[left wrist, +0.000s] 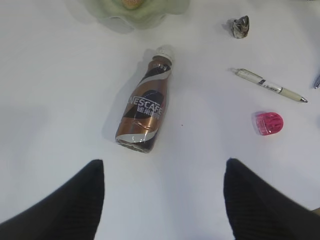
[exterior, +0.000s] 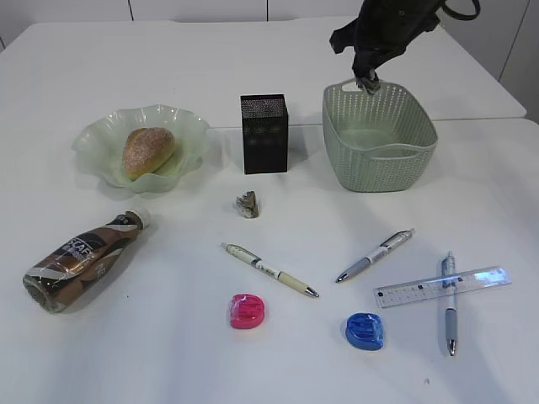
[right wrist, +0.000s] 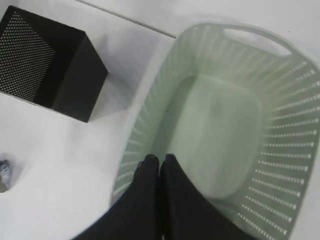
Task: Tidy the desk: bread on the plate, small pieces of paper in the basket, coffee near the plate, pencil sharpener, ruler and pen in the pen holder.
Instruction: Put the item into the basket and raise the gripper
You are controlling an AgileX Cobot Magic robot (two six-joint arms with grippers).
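Left wrist view: the left gripper (left wrist: pixel 162 200) hangs with fingers apart, empty, the coffee (left wrist: pixel 145 110) lying on its side just beyond. Farther off, the bread (exterior: pixel 149 151) sits on the plate (exterior: pixel 97 135). The right gripper (right wrist: pixel 159 162), fingers together, hovers over the basket (right wrist: pixel 280 165) rim; its wrist view alone shows the basket's bare bottom.

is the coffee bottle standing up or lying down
Lying down. The coffee bottle rests on its side on the desk, its white cap pointing toward the plate.
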